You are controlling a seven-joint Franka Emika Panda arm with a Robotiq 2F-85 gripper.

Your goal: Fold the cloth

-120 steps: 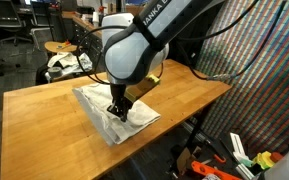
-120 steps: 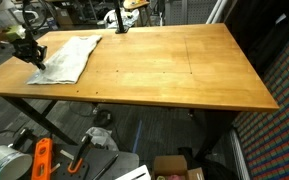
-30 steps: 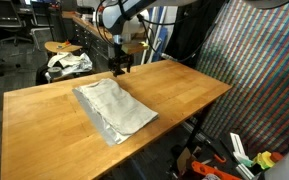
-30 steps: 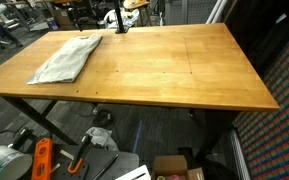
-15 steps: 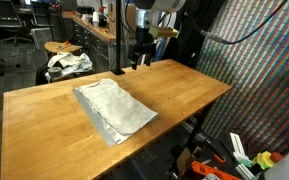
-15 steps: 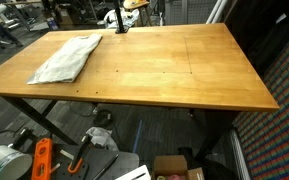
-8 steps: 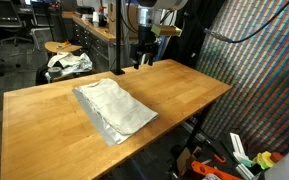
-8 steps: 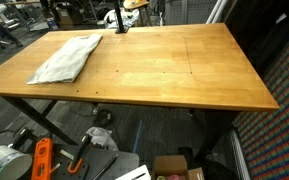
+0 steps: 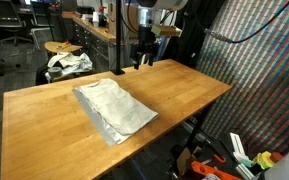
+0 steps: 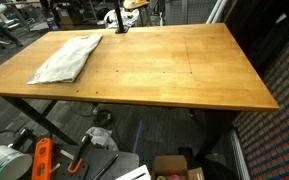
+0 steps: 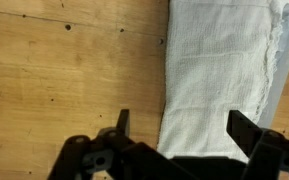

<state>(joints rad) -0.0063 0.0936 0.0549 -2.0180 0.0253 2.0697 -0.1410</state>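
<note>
A pale grey-white cloth (image 9: 114, 108) lies flat as a long rectangle on the wooden table (image 9: 174, 95), toward one corner (image 10: 66, 58) of it. Layered edges show along one side. My gripper (image 9: 141, 57) hangs high above the cloth's edge, with its jaws apart. In the wrist view the two dark fingertips (image 11: 121, 122) frame the gripper's gap (image 11: 184, 128), and the cloth (image 11: 224, 60) shows far below with nothing held between them. The arm is out of sight in the exterior view that looks along the table.
A stool with a crumpled white rag (image 9: 69, 62) stands behind the table. A patterned wall (image 9: 259, 70) runs along one side. An orange tool lies beside the table; under the table lie a cardboard box (image 10: 174, 168) and cables. Most of the tabletop (image 10: 184, 70) is bare wood.
Eight seconds ago the gripper was down on the cloth; since then it has risen and swung away. Over the last second nothing has visibly moved.
</note>
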